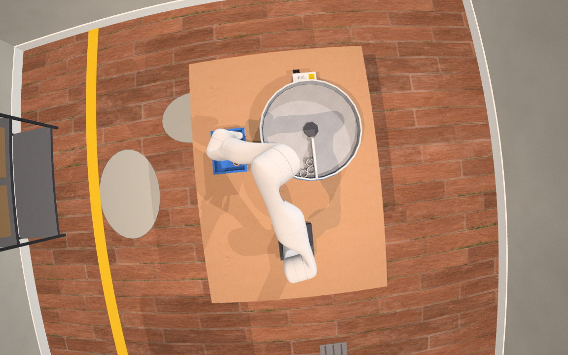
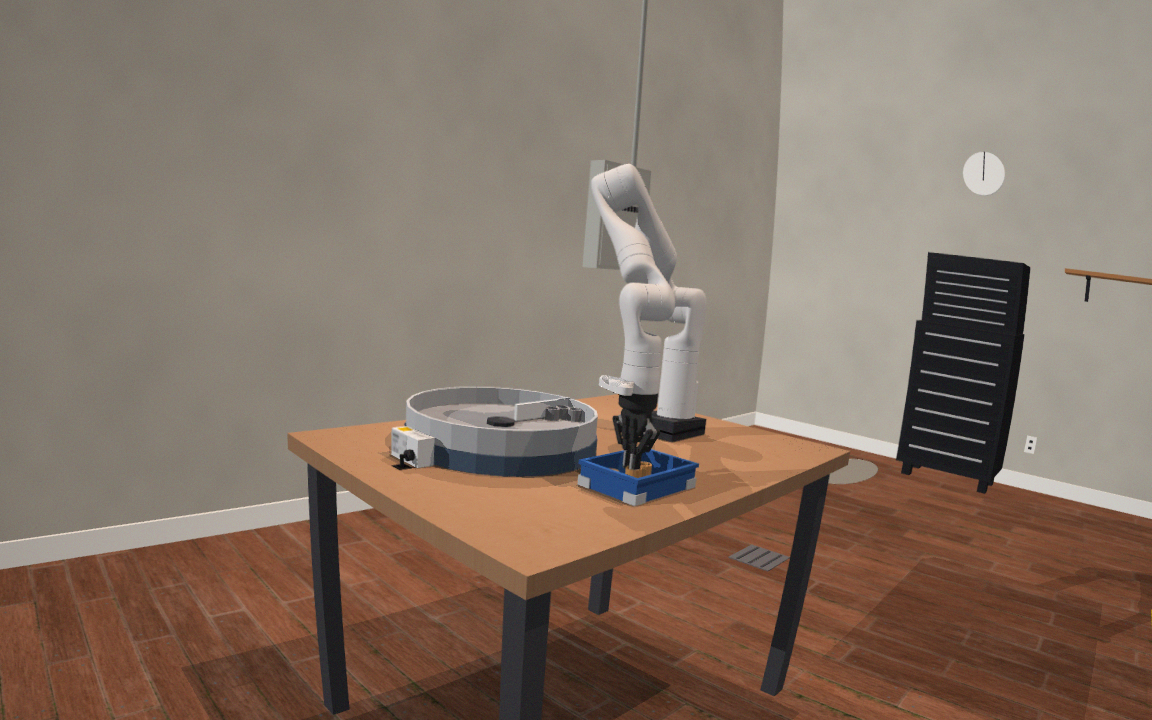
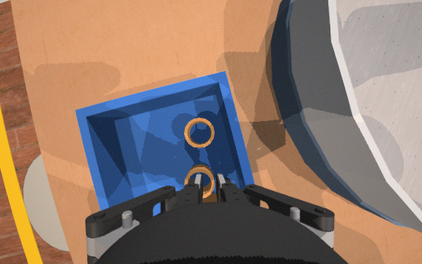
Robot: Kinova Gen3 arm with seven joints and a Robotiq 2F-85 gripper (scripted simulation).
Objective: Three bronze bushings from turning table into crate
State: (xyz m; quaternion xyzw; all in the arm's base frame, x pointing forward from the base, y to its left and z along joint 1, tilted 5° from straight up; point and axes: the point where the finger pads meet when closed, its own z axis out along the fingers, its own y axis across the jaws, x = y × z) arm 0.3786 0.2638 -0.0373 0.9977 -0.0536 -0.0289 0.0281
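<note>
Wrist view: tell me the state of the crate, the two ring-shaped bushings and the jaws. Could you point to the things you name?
Crate (image 1: 229, 172) (image 2: 602, 479) (image 3: 152, 91): upright, open-topped, holding bushings.
Bushing farther from the jaws: on end, hole up, loose.
Bushing by the jaws: hole up, partly hidden.
Jaws: narrowly apart; whether they grip anything, I cannot tell.

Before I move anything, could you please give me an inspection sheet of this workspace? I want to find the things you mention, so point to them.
Surface: wooden tabletop (image 1: 343, 265) (image 2: 473, 519) (image 3: 141, 37), crossed by shadows.
Job's things: blue crate (image 1: 230, 172) (image 2: 669, 483) (image 3: 150, 92) with at least two bronze bushings (image 1: 236, 164) (image 2: 643, 469) (image 3: 212, 133) inside; turning table (image 1: 286, 105) (image 2: 508, 440) (image 3: 313, 73) carrying several grey rings (image 2: 565, 413) beside its divider.
Clutter: nothing seen.
Gripper (image 2: 632, 465) (image 3: 209, 182): low in the crate, fingers close together over a bushing; grip unclear.
Cables: nothing seen.
Surroundings: black cabinet (image 2: 965, 385) and shelf (image 2: 1135, 280) by the wall.
</note>
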